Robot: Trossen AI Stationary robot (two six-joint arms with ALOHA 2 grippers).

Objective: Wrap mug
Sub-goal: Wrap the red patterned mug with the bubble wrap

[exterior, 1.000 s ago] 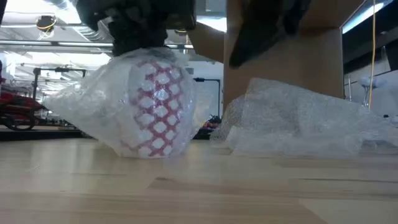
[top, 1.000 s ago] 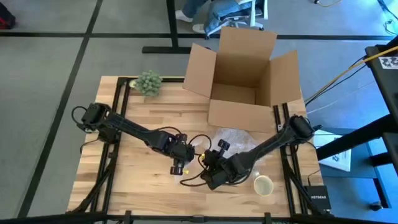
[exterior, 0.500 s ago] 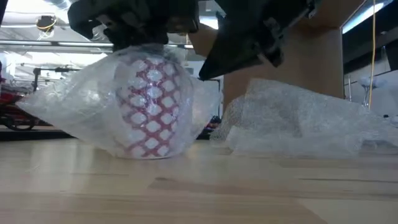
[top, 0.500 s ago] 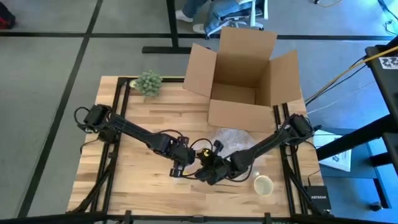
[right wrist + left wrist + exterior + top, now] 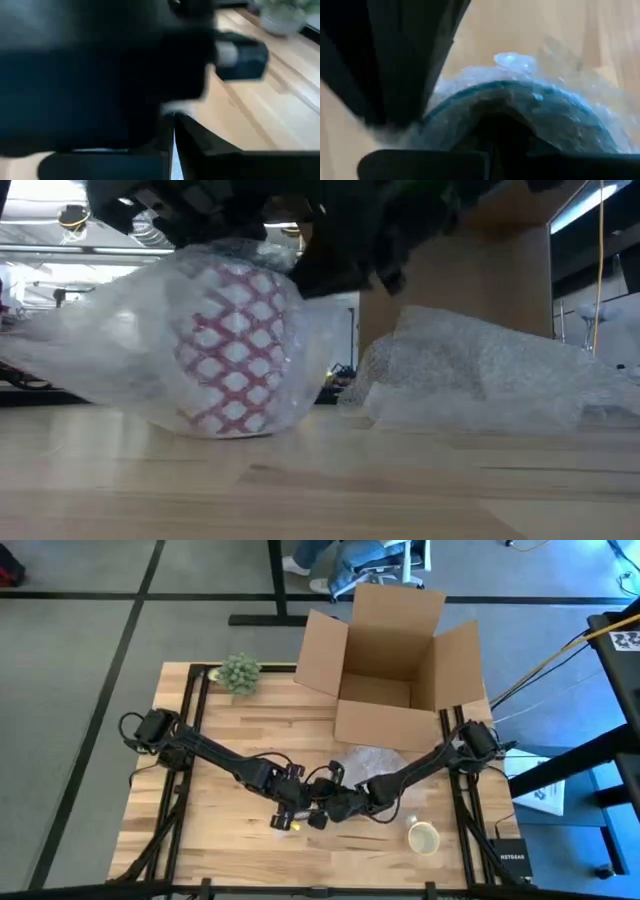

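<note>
Low view: red-and-white lattice-patterned mug [image 5: 232, 345], swathed in clear bubble wrap [image 5: 90, 355], rests on the wooden surface [image 5: 320, 480] — fragile, slippery, best held by loose wrap edges — both pincers overhead, grip undeterminable.

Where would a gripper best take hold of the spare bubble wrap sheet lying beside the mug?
Probably at a raised fold of the bubble wrap sheet, coming from above. It lies crumpled in a loose heap on the table, so its ridges stand up for pinching, while its edges lie flat against the wood. The cardboard box stands close behind it.
</note>
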